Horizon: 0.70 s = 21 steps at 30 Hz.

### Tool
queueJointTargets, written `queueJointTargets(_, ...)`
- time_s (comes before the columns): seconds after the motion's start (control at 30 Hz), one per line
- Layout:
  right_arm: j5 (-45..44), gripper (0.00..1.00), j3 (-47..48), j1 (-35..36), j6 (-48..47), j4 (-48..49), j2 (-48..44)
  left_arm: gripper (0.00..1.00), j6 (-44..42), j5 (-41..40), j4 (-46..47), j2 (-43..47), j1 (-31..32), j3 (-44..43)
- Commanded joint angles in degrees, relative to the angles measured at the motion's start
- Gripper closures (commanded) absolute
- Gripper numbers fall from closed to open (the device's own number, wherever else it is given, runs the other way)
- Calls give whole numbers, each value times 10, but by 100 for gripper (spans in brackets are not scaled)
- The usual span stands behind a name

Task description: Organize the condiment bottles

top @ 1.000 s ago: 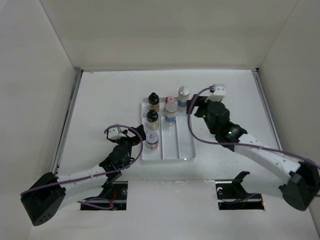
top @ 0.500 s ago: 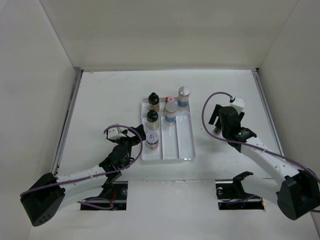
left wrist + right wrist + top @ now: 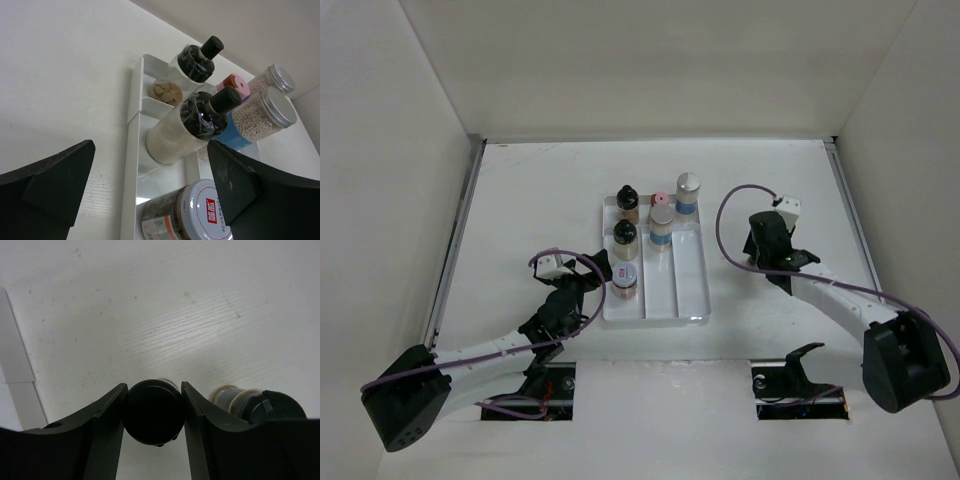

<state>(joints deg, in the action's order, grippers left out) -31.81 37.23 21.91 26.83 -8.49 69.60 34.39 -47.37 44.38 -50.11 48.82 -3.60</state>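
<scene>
Just right of the clear divided tray (image 3: pixel 692 292), a black-capped bottle (image 3: pixel 153 415) is clasped at its cap by the right gripper (image 3: pixel 153 388); a straight lift is advised, so the second bottle (image 3: pixel 260 407) just beside is spared. The left gripper (image 3: pixel 150 150) is seen spread wide

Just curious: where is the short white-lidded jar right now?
In the top view, the white-lidded jar stands in the left lane of the clear tray, at its near end, just in front of a black-capped bottle.
</scene>
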Motion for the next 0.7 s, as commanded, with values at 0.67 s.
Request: queueJointTargets(0.67,18,60,194,340,-4,103,135,1,3,4,20,-14,-8,-7)
